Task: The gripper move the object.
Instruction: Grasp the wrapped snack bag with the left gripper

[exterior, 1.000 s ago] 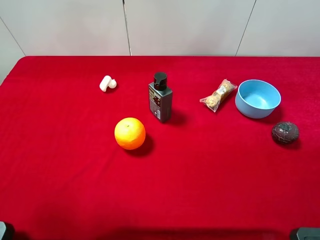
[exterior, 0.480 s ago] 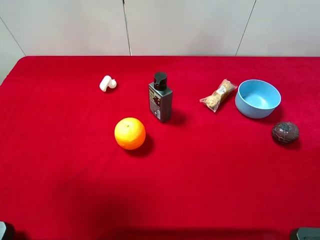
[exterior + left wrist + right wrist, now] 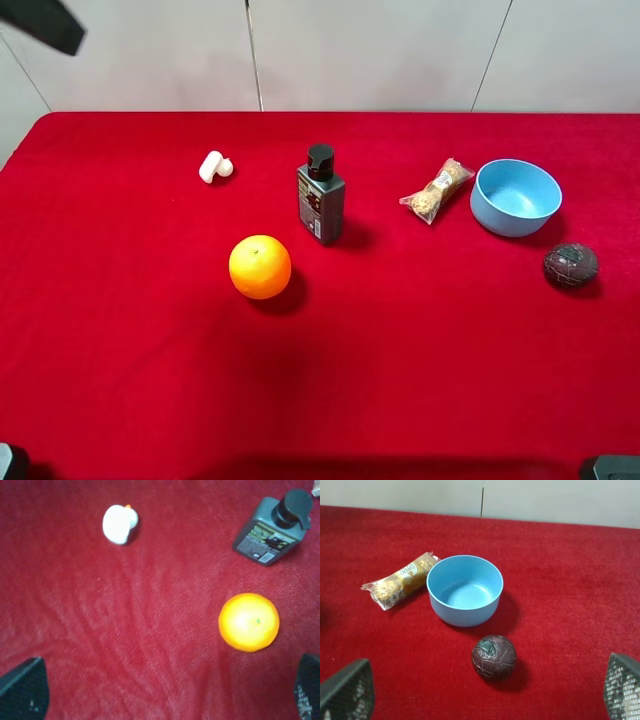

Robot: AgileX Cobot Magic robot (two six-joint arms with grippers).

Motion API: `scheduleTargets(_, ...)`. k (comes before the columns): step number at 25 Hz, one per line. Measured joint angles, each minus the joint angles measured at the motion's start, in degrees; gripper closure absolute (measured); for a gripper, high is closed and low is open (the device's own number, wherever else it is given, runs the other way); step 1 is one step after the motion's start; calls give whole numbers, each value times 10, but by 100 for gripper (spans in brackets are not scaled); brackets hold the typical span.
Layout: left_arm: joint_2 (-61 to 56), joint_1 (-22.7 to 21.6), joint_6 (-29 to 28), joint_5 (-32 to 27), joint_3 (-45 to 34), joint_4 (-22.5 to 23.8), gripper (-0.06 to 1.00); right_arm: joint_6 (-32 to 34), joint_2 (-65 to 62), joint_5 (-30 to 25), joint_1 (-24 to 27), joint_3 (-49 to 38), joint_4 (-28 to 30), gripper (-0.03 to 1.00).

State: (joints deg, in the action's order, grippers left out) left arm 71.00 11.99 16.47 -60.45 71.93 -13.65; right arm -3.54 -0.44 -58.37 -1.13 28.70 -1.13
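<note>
On the red cloth, an orange (image 3: 260, 267) lies left of centre, also in the left wrist view (image 3: 248, 622). A dark grey bottle (image 3: 321, 196) with a black cap stands behind it (image 3: 272, 529). A small white object (image 3: 214, 166) lies at the back left (image 3: 119, 523). My left gripper (image 3: 165, 695) is open and empty, high above the cloth. My right gripper (image 3: 484, 692) is open and empty, above a dark brown ball (image 3: 494, 657), a blue bowl (image 3: 465, 589) and a wrapped pack of chocolates (image 3: 400, 579).
The bowl (image 3: 515, 196), chocolates (image 3: 436, 190) and dark ball (image 3: 570, 265) sit at the right of the table. A dark arm part (image 3: 40, 22) shows in the exterior view's top left corner. A pale wall runs behind the table's far edge.
A dark arm part has come into the top left corner of the exterior view. A faint shadow has shifted across the front of the cloth. No object has moved.
</note>
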Motion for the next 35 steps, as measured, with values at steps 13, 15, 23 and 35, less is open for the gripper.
scheduleTargets(13,192,87,-36,-78,196,18,-3,0,0,0,0,0,0,27)
scheduleTargets(15,221,100,-44,-79,230,30,-3,0,0,0,0,0,0,27)
scheduleTargets(23,314,142,-55,-80,352,41,-3,0,0,0,0,0,0,27)
scheduleTargets(35,437,200,-56,-80,472,44,-3,0,0,0,0,0,0,27)
